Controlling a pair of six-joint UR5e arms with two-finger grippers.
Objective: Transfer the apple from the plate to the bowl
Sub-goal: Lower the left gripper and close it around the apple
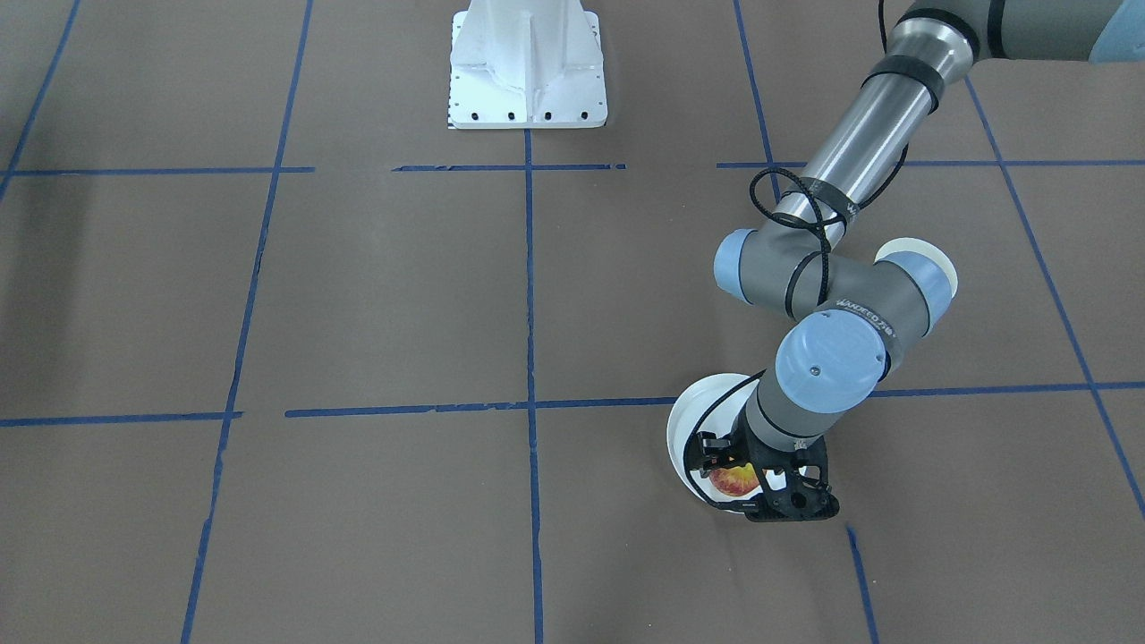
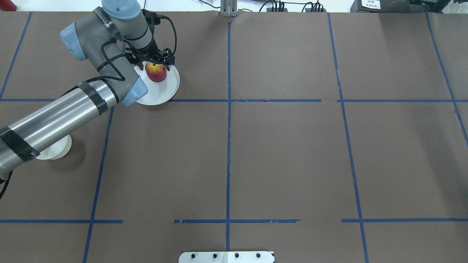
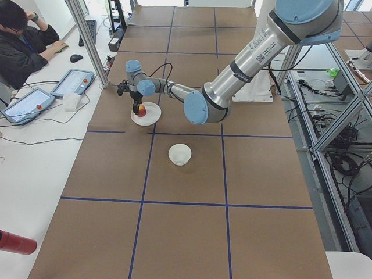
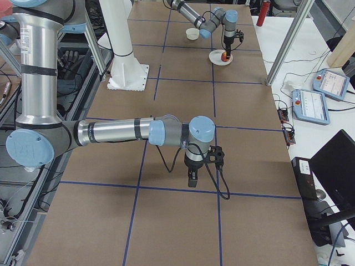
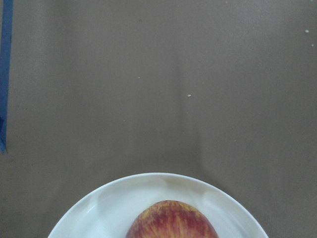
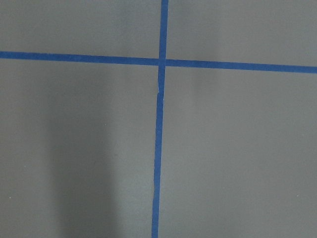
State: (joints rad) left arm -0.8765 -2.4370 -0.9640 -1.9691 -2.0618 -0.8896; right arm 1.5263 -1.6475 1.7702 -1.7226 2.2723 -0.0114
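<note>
The red and yellow apple (image 2: 156, 72) lies on the flat white plate (image 2: 164, 91) at the far left of the table. My left gripper (image 2: 155, 63) hangs straight down over it, open, with one finger on each side of the apple's upper half. The left wrist view shows the apple's top (image 5: 171, 220) resting on the plate (image 5: 109, 208). The small off-white bowl (image 2: 55, 149) stands nearer the robot and is partly hidden under my left forearm; it shows whole in the exterior left view (image 3: 179, 154). My right gripper (image 4: 191, 180) points down over bare table; I cannot tell if it is open.
Brown table paper with a grid of blue tape lines (image 2: 228, 128). The white robot base (image 1: 528, 67) stands at the robot's edge. An operator (image 3: 23, 40) and tablets sit at the side bench beyond the plate's end of the table.
</note>
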